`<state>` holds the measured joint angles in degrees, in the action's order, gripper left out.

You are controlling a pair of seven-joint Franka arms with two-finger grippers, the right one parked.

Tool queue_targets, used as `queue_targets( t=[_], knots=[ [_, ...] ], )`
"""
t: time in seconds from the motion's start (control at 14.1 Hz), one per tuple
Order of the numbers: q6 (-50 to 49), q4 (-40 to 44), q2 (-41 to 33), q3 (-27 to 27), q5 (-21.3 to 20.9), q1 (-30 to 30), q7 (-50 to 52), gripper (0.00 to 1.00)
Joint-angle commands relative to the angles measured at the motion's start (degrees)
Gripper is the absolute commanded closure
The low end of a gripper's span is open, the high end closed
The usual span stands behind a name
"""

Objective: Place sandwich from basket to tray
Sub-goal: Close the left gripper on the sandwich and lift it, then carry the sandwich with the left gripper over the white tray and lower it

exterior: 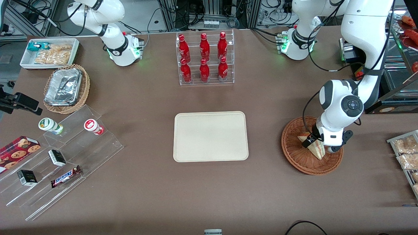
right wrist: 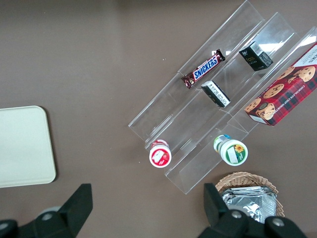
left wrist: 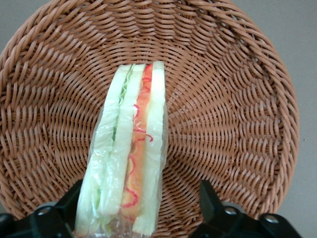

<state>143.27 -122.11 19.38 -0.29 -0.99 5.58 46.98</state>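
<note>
Fingers [left wrist: 67, 203]: spread wide, one on each side of the sandwich; one finger lies just beside the wrapped bread, the other [left wrist: 210, 198] stands apart from it over bare wicker. Whether the near finger touches the wrap cannot be told.
Gripper [exterior: 314, 141]: lowered into the basket, pointing down over the sandwich, at the working arm's end of the table.
Sandwich [left wrist: 128, 153]: in the basket, standing on edge, cut face up toward the wrist camera; white bread, green layer, red-orange layer, clear wrap. In the front view [exterior: 314, 146] it lies across the basket's middle.
Basket [exterior: 300, 160]: round, reddish-brown wicker, on the brown table [exterior: 209, 195]; the weave [left wrist: 233, 99] shows all around the sandwich.
Tray [exterior: 210, 136]: cream, rectangular, flat on the table at mid-table, well apart from the basket, toward the parked arm's end from it; nothing on it.
Bottle rack [exterior: 205, 58]: clear, with red bottles, farther from the front camera than the tray.
</note>
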Motion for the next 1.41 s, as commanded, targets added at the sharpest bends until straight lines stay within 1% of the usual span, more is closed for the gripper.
queue_targets(
  t=[0.0, 0.07, 0.14, 0.21, 0.42, 0.49, 0.57, 0.64, 0.71, 0.78, 0.85, 0.92, 0.99, 1.2, 1.34],
  knots=[
    [0.4, -0.1, 0.1, 0.1, -0.7, 0.0, 0.0, 0.8],
    [0.2, -0.1, 0.0, 0.2, -0.7, -0.1, -2.3, 0.91],
    [-0.1, -0.1, -0.5, 0.2, -0.7, -0.3, -5.2, 0.95],
    [-1.3, 0.0, -1.2, 0.3, -0.7, -0.3, -7.8, 0.96],
    [-13.0, 4.3, -2.7, 0.0, -1.2, 1.3, -17.2, 0.98],
    [-18.3, 7.7, -2.4, 0.0, -2.8, 3.7, -19.6, 0.98],
    [-23.3, 11.5, -2.0, -0.1, -4.7, 4.5, -22.5, 0.96],
    [-29.0, 16.5, -0.6, -0.5, -5.8, 5.7, -25.4, 0.93],
    [-33.7, 21.7, 1.6, -1.4, -5.7, 7.4, -26.4, 0.92],
    [-37.4, 27.0, 4.5, -1.6, -5.8, 9.3, -26.4, 0.89],
    [-39.8, 31.6, 7.5, -1.9, -5.3, 11.6, -25.5, 0.89],
    [-40.1, 34.2, 9.5, -1.9, -4.0, 13.8, -23.2, 0.91],
    [-40.0, 35.9, 11.4, -1.9, -2.5, 15.8, -19.3, 0.91],
    [-37.5, 41.6, 16.5, -3.4, -0.6, 20.7, -12.9, 0.91],
    [-33.6, 43.4, 19.5, -5.2, -0.3, 23.3, -8.3, 0.91]
  ],
)
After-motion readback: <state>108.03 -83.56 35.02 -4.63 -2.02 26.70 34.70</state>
